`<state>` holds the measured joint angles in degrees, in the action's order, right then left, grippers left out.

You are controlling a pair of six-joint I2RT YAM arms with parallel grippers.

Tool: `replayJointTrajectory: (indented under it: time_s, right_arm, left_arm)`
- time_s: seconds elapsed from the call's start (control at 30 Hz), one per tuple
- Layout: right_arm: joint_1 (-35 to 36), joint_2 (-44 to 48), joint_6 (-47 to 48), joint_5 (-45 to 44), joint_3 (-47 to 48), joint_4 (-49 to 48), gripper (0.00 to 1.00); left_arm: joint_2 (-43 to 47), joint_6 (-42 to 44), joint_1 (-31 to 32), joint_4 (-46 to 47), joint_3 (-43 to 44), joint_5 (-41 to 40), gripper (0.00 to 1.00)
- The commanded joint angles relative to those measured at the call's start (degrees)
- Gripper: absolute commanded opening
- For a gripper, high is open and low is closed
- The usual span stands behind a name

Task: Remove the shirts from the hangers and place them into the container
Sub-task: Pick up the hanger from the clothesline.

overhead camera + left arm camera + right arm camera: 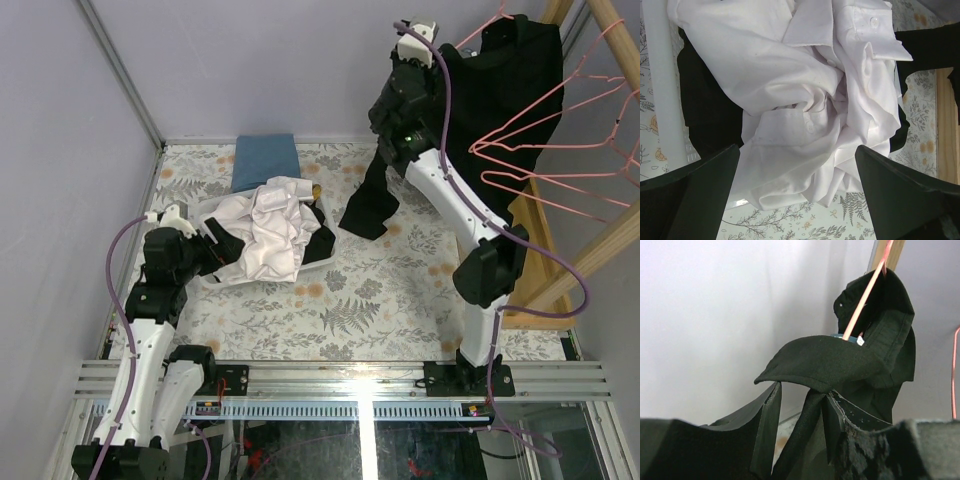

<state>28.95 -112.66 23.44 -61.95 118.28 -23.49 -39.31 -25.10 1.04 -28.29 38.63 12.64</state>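
Note:
A white shirt [272,232] lies bunched in the white container [322,264] on top of a black shirt [322,243]. My left gripper [214,238] is at the container's left end. It stands wide open [800,200], with the white shirt [805,100] just beyond its fingers and nothing held. Another black shirt [505,90] hangs on a pink hanger [865,295] at the back right, one sleeve trailing to the table. My right gripper [802,415] is raised to its collar. Its jaws are partly open around a fold of black cloth [805,435], with a gap on the left side.
Several empty pink hangers [575,150] hang on the slanted wooden rack [600,250] along the right side. A folded blue cloth [265,162] lies at the back of the fern-patterned table. The container's white rim [662,100] stands left of my left gripper's fingers.

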Motion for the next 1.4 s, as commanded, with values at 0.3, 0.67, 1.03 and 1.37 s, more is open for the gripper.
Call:
replayJointTrajectory:
  time_s: [0.3,0.67,1.03,1.37]
  right_arm:
    - [5.02,22.71,-27.07,39.66,-2.92,35.09,0.0]
    - [5.09,37.69,-32.73,69.22,-11.71,40.64,0.0]
    - [5.07,52.83,-37.96,79.81,-27.84,42.71,0.0]
    - [5.06,65.44,-45.69,75.68,-52.84,39.65,0.0]
  left_arm:
    - [2.39,-0.65,0.04,2.02,-0.43,-0.81,1.0]
    - [5.03,-1.06,0.09,2.46,-0.49,-1.5,1.0]
    - [8.1,0.39,0.07,5.55,-0.11,5.84,1.0]
    - [7.65,-4.84,0.56,10.19,-0.85,39.9,1.0]
